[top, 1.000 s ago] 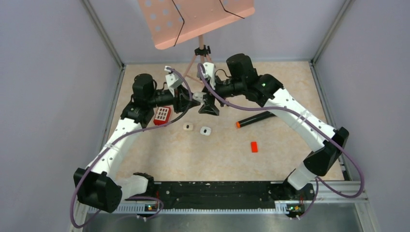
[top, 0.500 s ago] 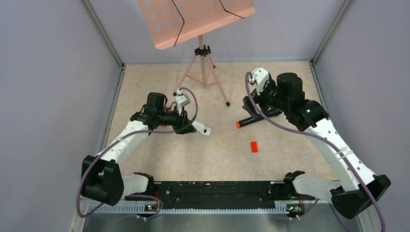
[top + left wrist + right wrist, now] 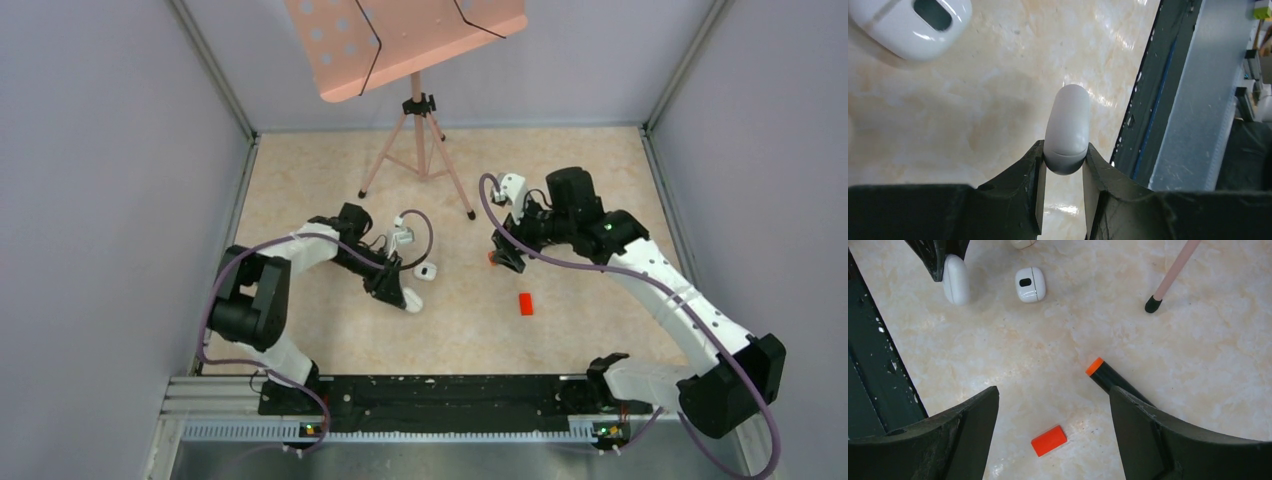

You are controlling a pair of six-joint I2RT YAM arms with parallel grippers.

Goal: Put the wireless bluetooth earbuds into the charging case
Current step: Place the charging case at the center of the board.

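Observation:
My left gripper (image 3: 1064,150) is shut on the end of a closed white pebble-like charging case (image 3: 1068,120), held just above the table; the same case (image 3: 956,280) shows in the right wrist view. A second white case (image 3: 427,271) with a dark oval slot lies beside it, also the slotted case (image 3: 908,25) (image 3: 1030,284). My right gripper (image 3: 1053,390) hangs open over the table with nothing between its fingers. I see no earbuds; a small cream thing (image 3: 1020,242) is cut off at the top edge.
A small red block (image 3: 1049,440) lies below the right gripper, the same red block (image 3: 525,303). A black marker with an orange cap (image 3: 1103,374) lies by the right finger. A pink tripod stand (image 3: 420,150) stands at the back. A black rail (image 3: 440,390) runs along the front.
Both grippers were together near the tripod a second ago. The left arm has swung toward the front with the white case; the right arm has moved right and now hangs over the marker.

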